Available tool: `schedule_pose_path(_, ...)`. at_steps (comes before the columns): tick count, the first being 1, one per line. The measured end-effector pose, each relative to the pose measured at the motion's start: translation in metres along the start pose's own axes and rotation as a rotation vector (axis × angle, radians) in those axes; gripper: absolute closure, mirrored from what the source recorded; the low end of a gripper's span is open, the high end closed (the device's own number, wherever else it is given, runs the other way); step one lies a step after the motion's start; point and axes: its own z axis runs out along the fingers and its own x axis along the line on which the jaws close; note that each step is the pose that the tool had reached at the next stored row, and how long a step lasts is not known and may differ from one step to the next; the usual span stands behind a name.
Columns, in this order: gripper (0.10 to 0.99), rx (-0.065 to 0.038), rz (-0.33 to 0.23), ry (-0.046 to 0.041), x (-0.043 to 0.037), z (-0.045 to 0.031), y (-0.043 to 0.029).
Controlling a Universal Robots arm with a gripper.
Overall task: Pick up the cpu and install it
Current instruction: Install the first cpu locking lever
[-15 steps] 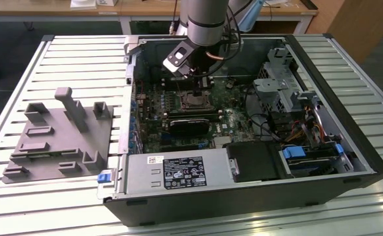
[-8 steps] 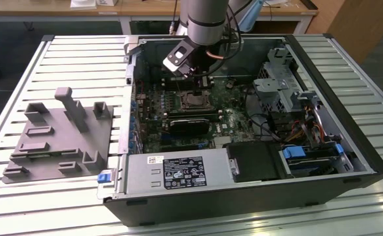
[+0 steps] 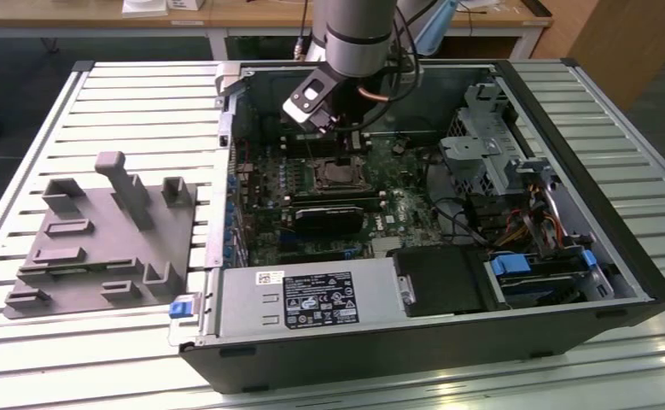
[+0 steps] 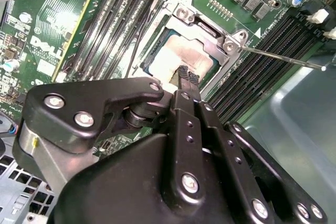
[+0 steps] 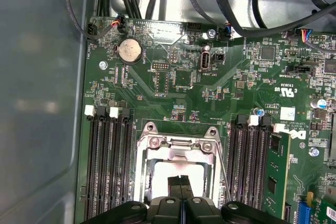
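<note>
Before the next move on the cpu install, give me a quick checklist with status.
1. cpu lying inside the socket frame: ok.
2. Gripper positioned over the cpu: ok.
3. Jaws shut with nothing between them: ok.
4. Gripper tip touching the cpu: cannot tell.
5. Socket lever latched: cannot tell; its rod sticks out to the side.

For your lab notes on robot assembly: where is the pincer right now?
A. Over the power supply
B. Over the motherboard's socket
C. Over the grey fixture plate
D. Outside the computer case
B: in both wrist views the pincer hangs over the metal-framed socket.
</note>
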Motion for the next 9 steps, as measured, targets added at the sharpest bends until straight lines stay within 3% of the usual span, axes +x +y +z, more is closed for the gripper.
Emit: schedule_pose_path(9, 0.980, 0.000, 0.000, 0.0000, 0.0000, -0.0036, 0.0000)
